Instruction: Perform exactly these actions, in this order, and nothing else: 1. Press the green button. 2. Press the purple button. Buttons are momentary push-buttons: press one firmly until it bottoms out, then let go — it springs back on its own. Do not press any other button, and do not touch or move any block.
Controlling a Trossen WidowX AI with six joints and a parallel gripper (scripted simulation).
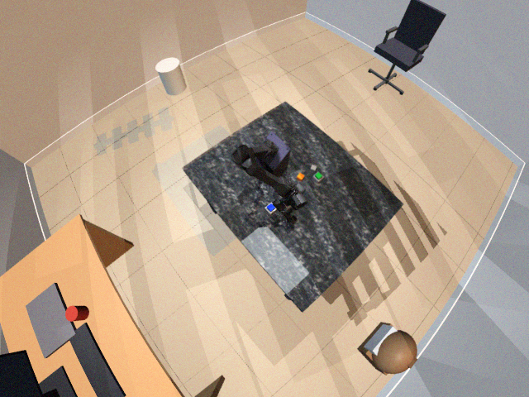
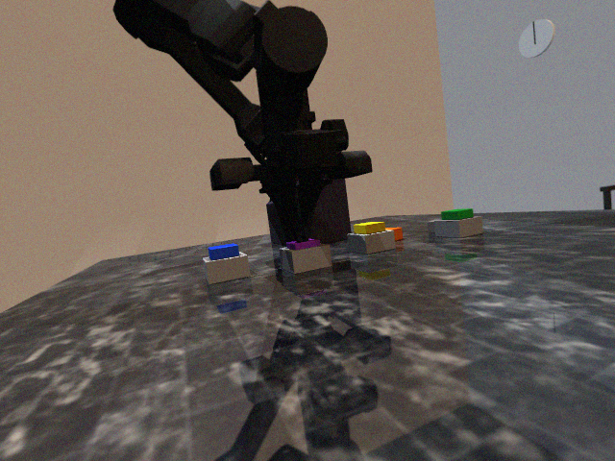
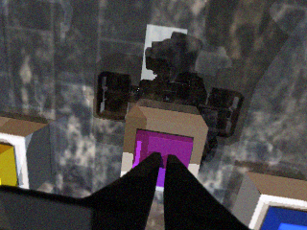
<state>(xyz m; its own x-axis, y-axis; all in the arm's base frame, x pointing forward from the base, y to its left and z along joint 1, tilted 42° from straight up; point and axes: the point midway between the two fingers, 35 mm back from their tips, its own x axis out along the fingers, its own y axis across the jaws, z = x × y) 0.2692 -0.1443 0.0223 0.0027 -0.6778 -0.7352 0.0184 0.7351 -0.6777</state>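
The gripper (image 3: 160,163), fingers pinched together and empty, bears on the purple button (image 3: 165,149) (a stiff, springy cap); centre contact suits best.

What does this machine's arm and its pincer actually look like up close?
The arm is dark, nearly black all over, built of blocky segments linked by a round disc-shaped joint. Two stubby blocks stick out sideways above the pincer, like short shoulders. The pincer's fingers are two plain black wedges tapering to narrow tips. No cables, labels or markings show.
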